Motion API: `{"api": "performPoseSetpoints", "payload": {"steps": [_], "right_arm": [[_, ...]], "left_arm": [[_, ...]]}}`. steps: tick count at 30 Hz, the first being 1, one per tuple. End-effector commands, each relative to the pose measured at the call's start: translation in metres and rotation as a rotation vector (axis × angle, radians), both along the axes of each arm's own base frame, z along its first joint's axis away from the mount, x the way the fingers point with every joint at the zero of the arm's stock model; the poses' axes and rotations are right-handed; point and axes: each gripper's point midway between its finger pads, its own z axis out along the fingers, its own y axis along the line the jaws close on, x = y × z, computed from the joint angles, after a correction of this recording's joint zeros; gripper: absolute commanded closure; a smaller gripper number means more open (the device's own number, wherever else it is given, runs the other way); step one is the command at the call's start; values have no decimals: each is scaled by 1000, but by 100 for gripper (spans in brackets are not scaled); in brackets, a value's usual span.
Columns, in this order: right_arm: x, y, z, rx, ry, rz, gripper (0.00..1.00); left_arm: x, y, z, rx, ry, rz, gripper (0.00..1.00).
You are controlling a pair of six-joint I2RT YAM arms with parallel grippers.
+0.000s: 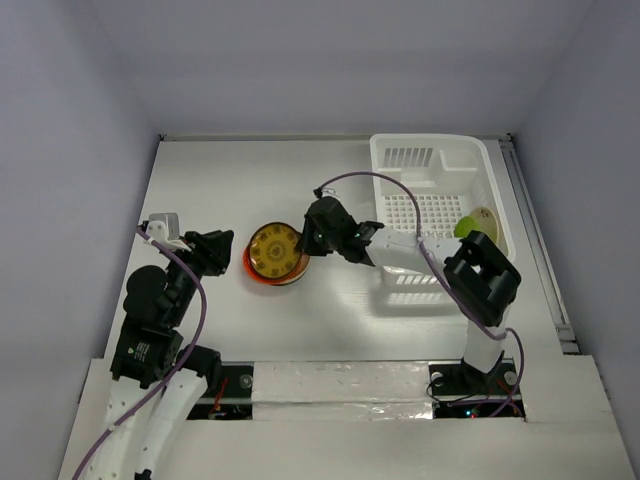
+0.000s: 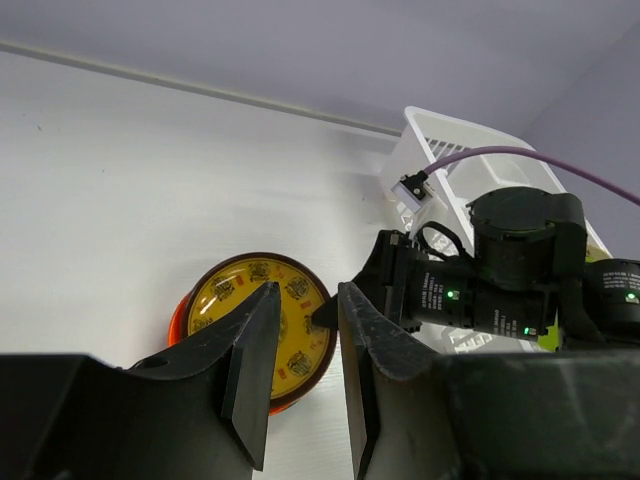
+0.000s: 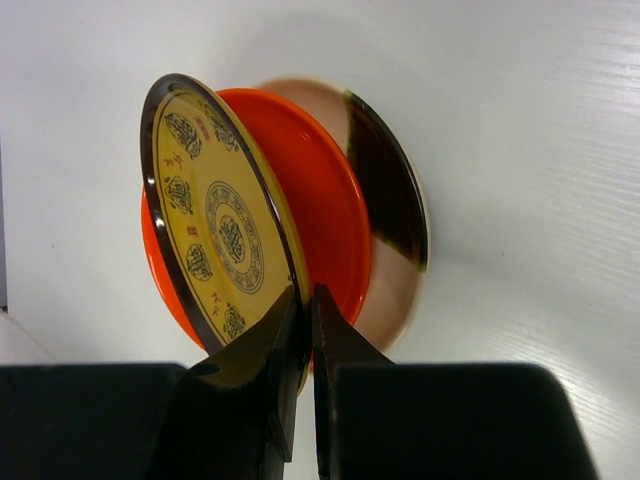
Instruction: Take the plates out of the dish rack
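My right gripper (image 1: 312, 243) (image 3: 305, 292) is shut on the rim of a yellow patterned plate with a dark rim (image 1: 274, 250) (image 3: 215, 215) (image 2: 215, 300). It holds the plate tilted over a stack. The stack is a bright orange-red plate (image 3: 325, 220) (image 2: 178, 318) on a glossy tan-brown plate (image 3: 390, 200), lying on the table left of the dish rack (image 1: 480, 160) (image 2: 440, 130). A yellow-green plate (image 1: 465, 226) and a cream plate (image 1: 487, 220) stand in the rack's right part. My left gripper (image 1: 222, 242) (image 2: 308, 290) is open and empty, just left of the stack.
The right arm (image 1: 480, 275) reaches from the rack's front edge leftward across the table. A purple cable (image 1: 380, 180) loops over the rack. Walls close the table at the back and both sides.
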Motion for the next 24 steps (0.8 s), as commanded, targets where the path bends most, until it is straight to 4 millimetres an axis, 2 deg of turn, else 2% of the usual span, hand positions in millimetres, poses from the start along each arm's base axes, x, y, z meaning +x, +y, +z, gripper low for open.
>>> {"api": "performPoseSetpoints", "payload": {"steps": [1,3,6,10,11,13,15,18,20,21,23,24], "right_arm": [[3,0,32,74,-58,-32,93],[2,-3,39,85,-71,-37,85],[3,-10,44,53,-76,-54,82],[-3,-6,37,37,-50,-7,76],[-6,-4,34,38,-39,9,70],[-10,1,26,32,-16,45,67],[-12,-2,18,7,-4,51,52],[-9,-9,17,-42,-17,40,37],[-4,-15,23,-71,-51,30,36],[-3,-17,33,-69,-70,30,36],[-1,-26,37,-116,-89,14,39],[0,-29,46,-119,-104,6,54]], "left_arm": [[3,1,11,-10,-35,6,73],[3,1,11,-10,-37,5,73],[2,1,11,-10,-37,5,73],[2,1,12,-13,-41,5,73],[2,1,12,-11,-40,5,73],[2,1,12,-11,-40,3,73],[2,1,12,-13,-39,5,73],[2,1,11,-12,-38,5,73],[2,1,11,-10,-37,5,73],[2,1,11,-12,-36,5,73],[3,1,11,-11,-38,2,73],[2,0,11,-11,-38,0,73]]}}
